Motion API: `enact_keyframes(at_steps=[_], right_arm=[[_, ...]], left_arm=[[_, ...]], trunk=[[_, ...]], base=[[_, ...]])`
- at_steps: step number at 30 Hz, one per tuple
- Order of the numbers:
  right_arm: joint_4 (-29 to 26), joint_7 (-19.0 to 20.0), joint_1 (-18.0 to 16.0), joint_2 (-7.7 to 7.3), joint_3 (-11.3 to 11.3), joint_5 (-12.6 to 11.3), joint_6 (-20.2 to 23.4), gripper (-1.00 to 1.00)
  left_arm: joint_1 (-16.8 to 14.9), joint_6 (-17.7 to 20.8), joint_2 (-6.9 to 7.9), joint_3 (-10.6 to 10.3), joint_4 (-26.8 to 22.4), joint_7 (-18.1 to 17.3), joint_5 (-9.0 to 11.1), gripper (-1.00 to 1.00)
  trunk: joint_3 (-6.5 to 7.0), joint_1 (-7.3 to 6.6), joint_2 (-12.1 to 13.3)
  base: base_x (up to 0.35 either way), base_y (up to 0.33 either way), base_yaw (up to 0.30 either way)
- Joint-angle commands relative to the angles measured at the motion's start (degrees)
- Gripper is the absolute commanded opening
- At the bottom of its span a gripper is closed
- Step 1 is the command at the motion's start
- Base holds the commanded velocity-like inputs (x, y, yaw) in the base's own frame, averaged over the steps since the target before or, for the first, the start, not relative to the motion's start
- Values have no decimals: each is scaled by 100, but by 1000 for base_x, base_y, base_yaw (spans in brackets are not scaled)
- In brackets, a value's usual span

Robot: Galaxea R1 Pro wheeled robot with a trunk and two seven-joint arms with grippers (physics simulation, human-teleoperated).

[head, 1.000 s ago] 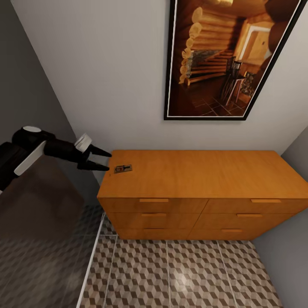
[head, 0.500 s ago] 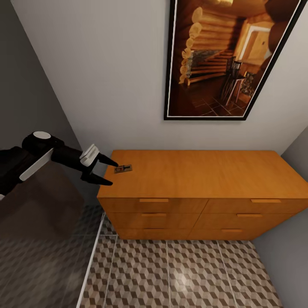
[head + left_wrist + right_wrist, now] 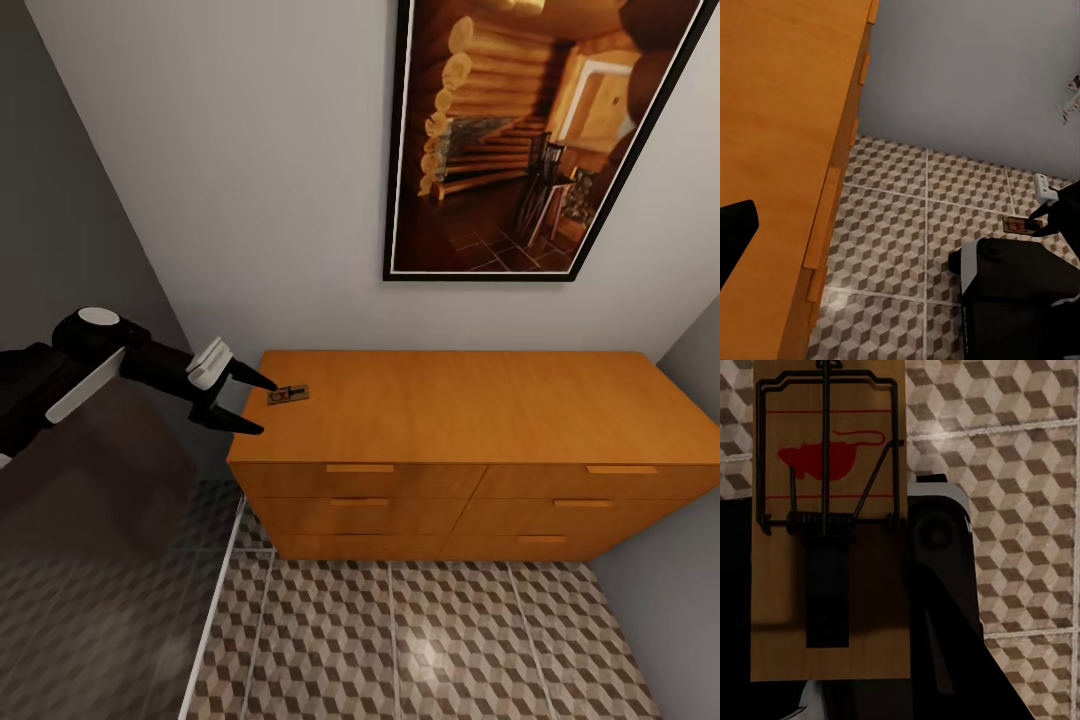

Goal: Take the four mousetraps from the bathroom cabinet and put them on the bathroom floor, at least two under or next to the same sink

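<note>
Item: one mousetrap, flat wooden slab with dark wire, lying at the left end of the cabinet top, centre-left of the head view. Item: left claw, fingers spread wide and empty, at the cabinet's left edge; upper finger tip just beside the trap, lower finger over the cabinet's corner, no contact visible. Item: right claw, gripped on a second mousetrap with red mouse print, held above the bathroom floor; a dark finger lies along the trap. Item: what appears to be the same trap in the right claw, lower right of the left wrist view, small and indistinct. Step judged: approach to grasp the cabinet-top trap. Next move calls for carrying the spread fingers on until they straddle the thin slab, then closing.
</note>
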Motion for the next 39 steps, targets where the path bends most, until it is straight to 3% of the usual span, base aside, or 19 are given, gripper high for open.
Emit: enact_keyframes(at_steps=[1, 27, 29, 30, 32, 36, 39], right_arm=[[7, 11, -5, 1, 48, -67, -22, -100], [7, 11, -5, -4, 48, -67, -57, -100], [7, 11, -5, -6, 48, -67, -57, -100], [7, 11, -5, -5, 48, -67, -57, -100], [7, 11, -5, -5, 48, -67, -57, -100], [7, 11, -5, -7, 48, -67, -57, -100], [7, 11, -5, -7, 48, -66, -57, -100]], left_arm=[[-12, 60, 7, -24, 0, 3, 46, 100], [-10, 69, 0, -34, 52, 5, 43, 100], [-11, 62, -6, -240, 0, -28, 44, 100], [-11, 57, -8, -515, -98, -106, 43, 100], [-11, 53, -11, -740, -239, -175, 40, 100], [-12, 60, -62, -966, -580, -236, 38, 100], [-11, 68, -106, -1003, -687, -245, 32, 100]], trunk=[[-10, 3, -11], [-10, 3, -11], [-10, 3, -11], [-10, 3, -11], [-10, 3, -11], [-10, 3, -11], [-10, 3, -11]], base=[[0, 0, 0], [0, 0, 0], [0, 0, 0], [0, 0, 0], [0, 0, 0], [0, 0, 0], [0, 0, 0]])
